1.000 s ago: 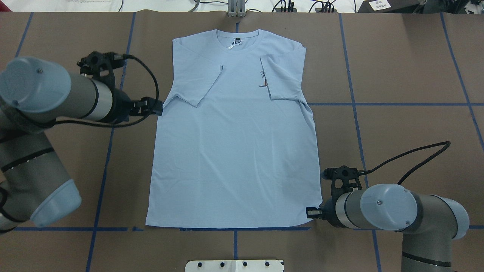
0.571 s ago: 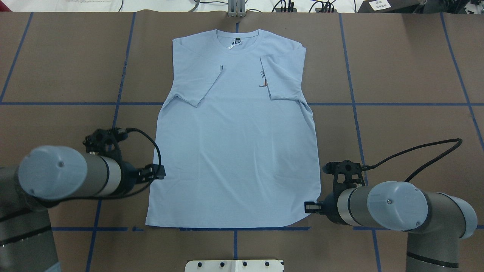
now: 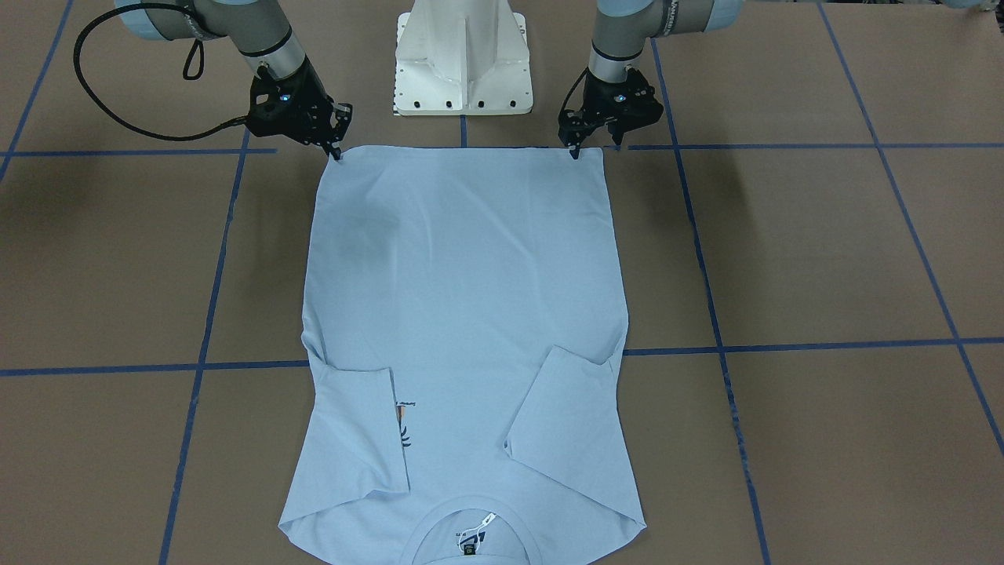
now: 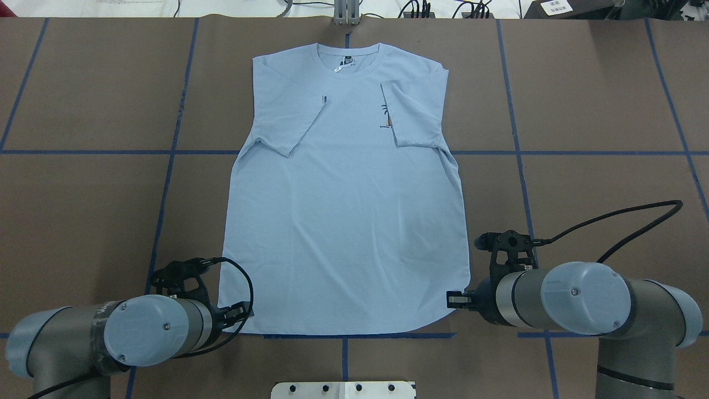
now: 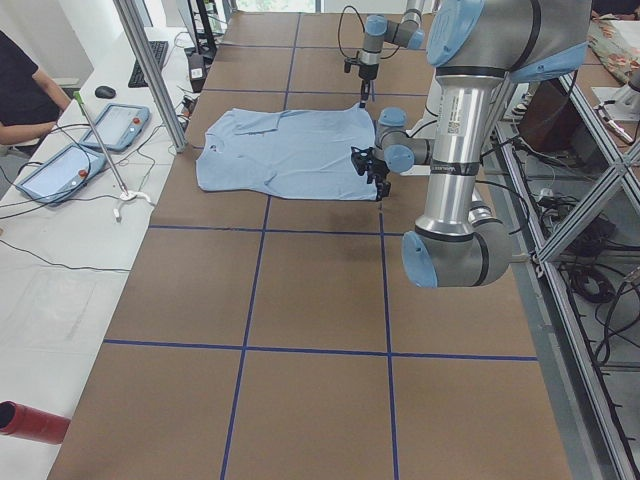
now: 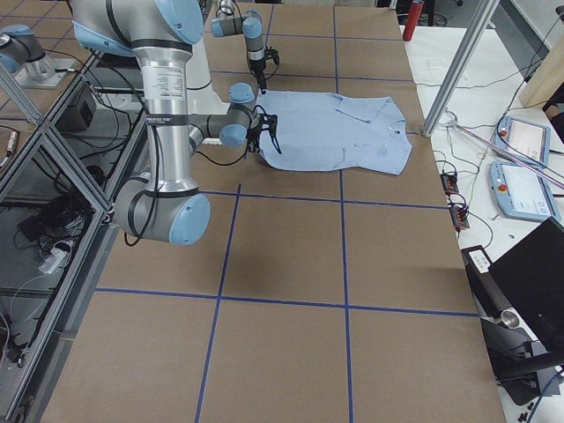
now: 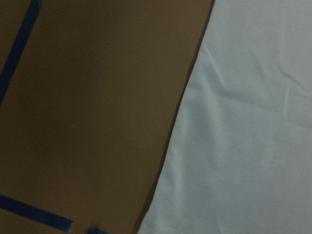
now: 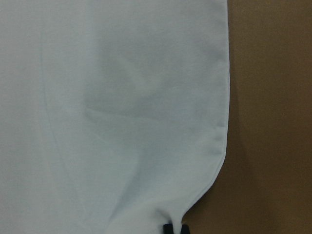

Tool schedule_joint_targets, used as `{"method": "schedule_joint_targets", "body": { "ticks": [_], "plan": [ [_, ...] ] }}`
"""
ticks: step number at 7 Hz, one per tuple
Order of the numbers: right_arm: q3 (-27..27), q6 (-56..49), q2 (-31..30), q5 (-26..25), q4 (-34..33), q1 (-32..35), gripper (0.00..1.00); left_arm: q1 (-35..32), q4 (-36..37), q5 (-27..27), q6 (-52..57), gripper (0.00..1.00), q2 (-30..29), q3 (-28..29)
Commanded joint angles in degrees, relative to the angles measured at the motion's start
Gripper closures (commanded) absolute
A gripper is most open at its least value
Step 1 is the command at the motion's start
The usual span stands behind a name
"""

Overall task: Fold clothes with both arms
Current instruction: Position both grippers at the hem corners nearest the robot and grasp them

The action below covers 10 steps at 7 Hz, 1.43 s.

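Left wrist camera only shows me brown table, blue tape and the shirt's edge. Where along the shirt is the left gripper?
Observer: The left gripper sits at the T-shirt's hem corner on the robot's left, nearest its base.
Operator: And the right one?
Observer: The right gripper is at the opposite hem corner, which curls off the table, seemingly pinched.
Operator: Sleeves done?
Observer: Both sleeves lie folded inward over the chest.

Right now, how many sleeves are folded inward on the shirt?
2. The left-side sleeve lies folded on the T-shirt chest; the right-side sleeve too, partly covering the print. Neither is hidden.
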Motion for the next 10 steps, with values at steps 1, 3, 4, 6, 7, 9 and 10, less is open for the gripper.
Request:
{"method": "schedule_joint_targets", "body": {
  "ticks": [1,3,4,6,7,9,10],
  "plan": [
    [-0.1,-0.02,0.03,0.28,-0.02,0.48,1.0,0.28,0.07,0.48,-0.07,0.22,-0.69,1.22],
    [-0.02,0.07,0.12,0.37,-0.02,0.66,1.0,0.19,0.07,0.49,0.01,0.36,-0.6,1.75],
    [-0.02,0.07,0.12,0.37,-0.02,0.66,1.0,0.1,0.16,0.4,-0.07,0.42,-0.6,1.32],
    [-0.1,0.07,0.03,0.37,-0.02,0.66,1.0,0.01,0.16,0.22,-0.16,0.6,-0.6,0.61],
    [-0.28,-0.02,-0.06,0.37,-0.02,0.66,1.0,0.01,0.24,0.22,-0.16,0.77,-0.6,0.44],
    [-0.37,-0.02,-0.06,0.37,-0.02,0.66,1.0,0.01,0.24,0.05,-0.08,1.0,-0.6,-0.09],
    [-0.28,-0.02,-0.14,0.37,-0.02,0.66,1.0,-0.07,0.42,-0.04,0.19,1.0,-0.34,-0.88]
  ]
}}
